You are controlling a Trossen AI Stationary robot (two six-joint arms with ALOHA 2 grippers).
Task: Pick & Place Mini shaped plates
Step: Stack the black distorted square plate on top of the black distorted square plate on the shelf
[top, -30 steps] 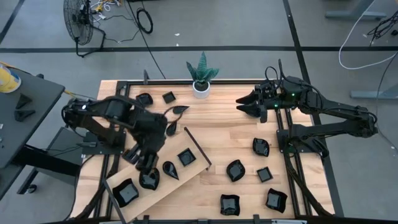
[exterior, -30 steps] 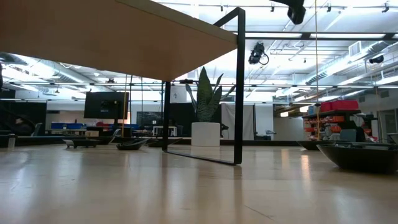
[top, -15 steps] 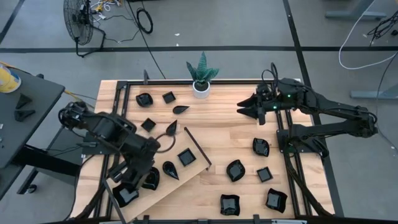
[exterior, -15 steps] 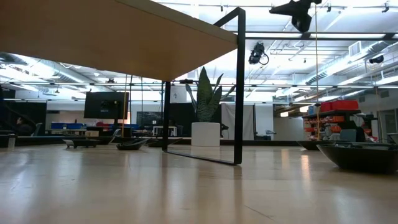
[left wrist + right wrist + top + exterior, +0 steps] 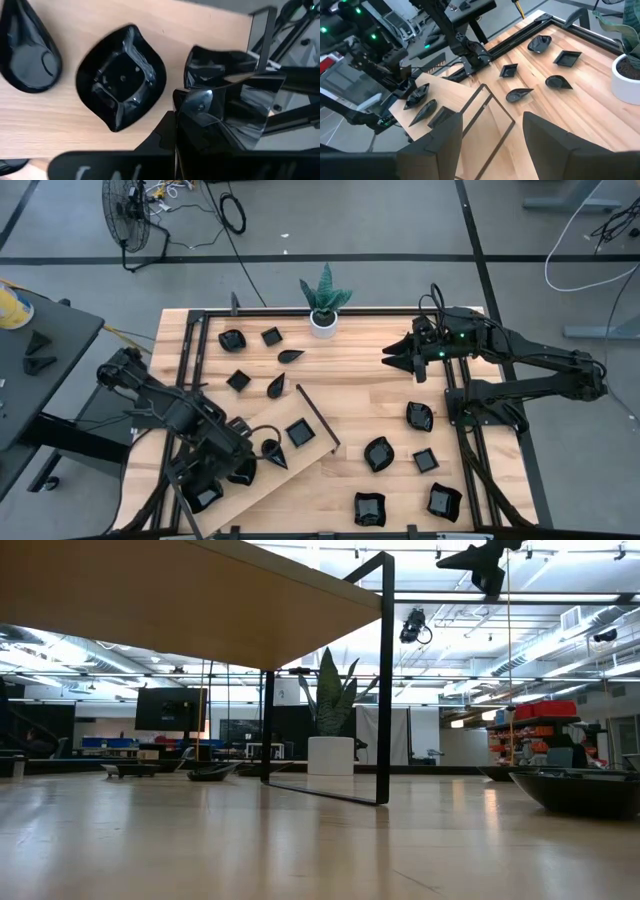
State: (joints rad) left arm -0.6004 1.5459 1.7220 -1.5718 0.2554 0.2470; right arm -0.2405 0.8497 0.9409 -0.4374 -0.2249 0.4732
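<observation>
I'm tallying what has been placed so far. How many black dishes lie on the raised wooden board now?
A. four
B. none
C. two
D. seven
A: the high view shows four dishes on the board: a square one, a teardrop, a wavy one and a corner one.

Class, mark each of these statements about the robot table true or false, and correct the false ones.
1. The white pot stands at the table's far edge. True.
2. The right gripper holds a plate. False: it hangs open and empty above the table.
3. The left gripper is over the wooden board. True.
4. The board carries no plates. False: several black plates, such as a square plate, lie on it.
5. A teardrop plate lies near the pot. True.
</observation>
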